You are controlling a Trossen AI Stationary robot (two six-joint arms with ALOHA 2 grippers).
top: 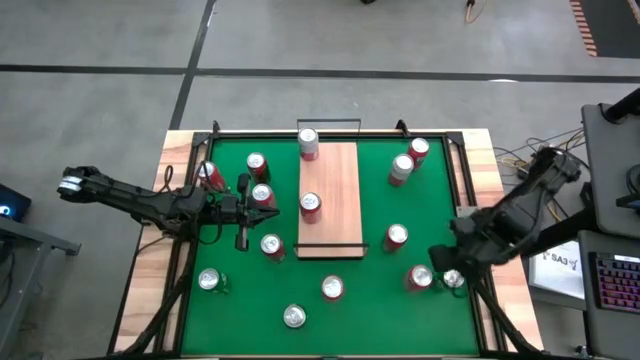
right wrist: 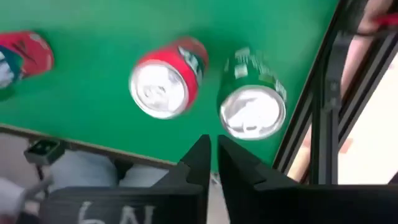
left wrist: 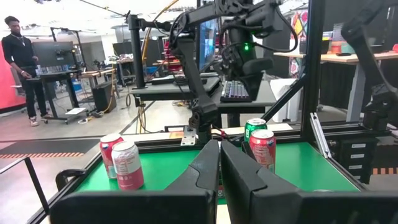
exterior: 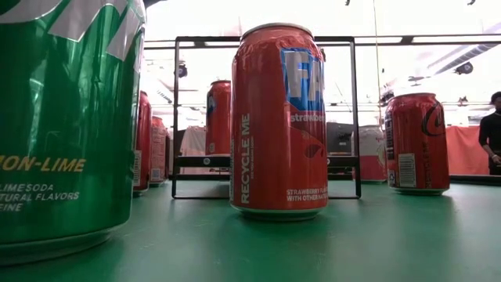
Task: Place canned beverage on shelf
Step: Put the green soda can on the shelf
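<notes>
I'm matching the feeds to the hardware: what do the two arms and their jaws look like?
Both arms are dark, black-toned jointed links. The left arm is slim, with a pale silvery cap at its outer end and thin cabling along it. The right arm looks bulkier. Each ends in two black, wedge-shaped jaws: left gripper, right gripper. White lettering marks the right gripper's body.

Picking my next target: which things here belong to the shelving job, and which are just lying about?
Job:
- shelf, two cans already on it
- loose cans on the green mat, e.g. the red can and the green can below the right gripper

Lying about:
- keyboard
- cables
</notes>
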